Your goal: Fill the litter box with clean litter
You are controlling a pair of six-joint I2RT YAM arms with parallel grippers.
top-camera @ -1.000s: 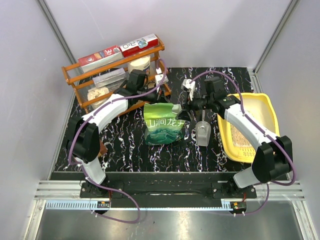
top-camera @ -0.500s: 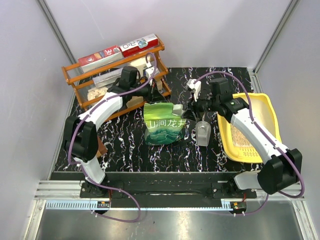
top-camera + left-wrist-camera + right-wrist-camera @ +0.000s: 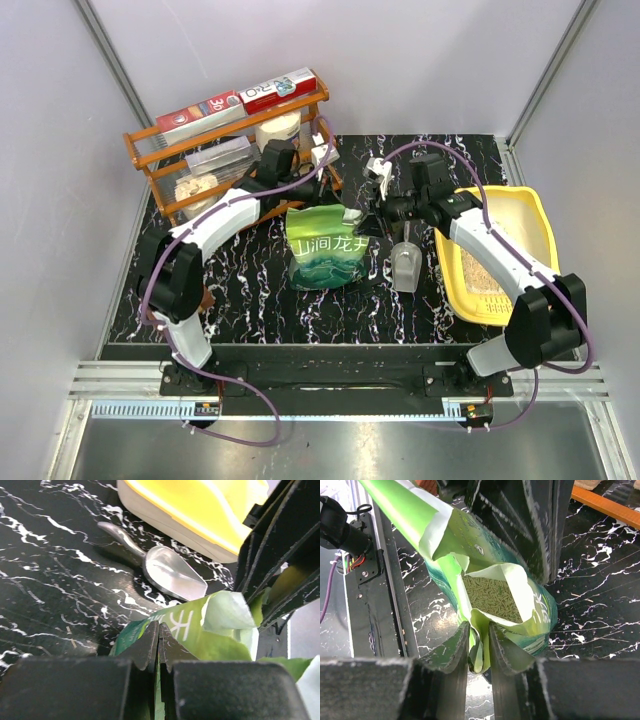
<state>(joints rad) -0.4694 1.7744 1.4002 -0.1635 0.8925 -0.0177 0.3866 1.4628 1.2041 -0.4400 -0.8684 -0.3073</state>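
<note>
Black, white-veined tabletop (image 3: 250,290), grey enclosure walls around it.

Top view: the green litter pouch (image 3: 325,250) stands upright mid-tabletop, between my two arms. The left end effector (image 3: 322,197) sits at the pouch's top rear edge and the right end effector (image 3: 370,222) at its top right corner. I can't read either grip from up here. The yellow litter box (image 3: 543,222) lies at the right side, apart from the pouch, with tan granules on its floor. A grey scoop (image 3: 405,266) lies between pouch and box. An orange rack (image 3: 150,160) stands back left with boxes on it.

Left wrist view: the left end effector (image 3: 158,642) is pressed together beside the pouch, nothing seen between the tips. The scoop lies beyond on the tabletop, the litter box behind it.

Right wrist view: the right end effector (image 3: 479,647) pinches a fold of the pouch mouth. The mouth gapes open. Clean litter (image 3: 492,597) shows inside as pale greenish-beige grains.
</note>
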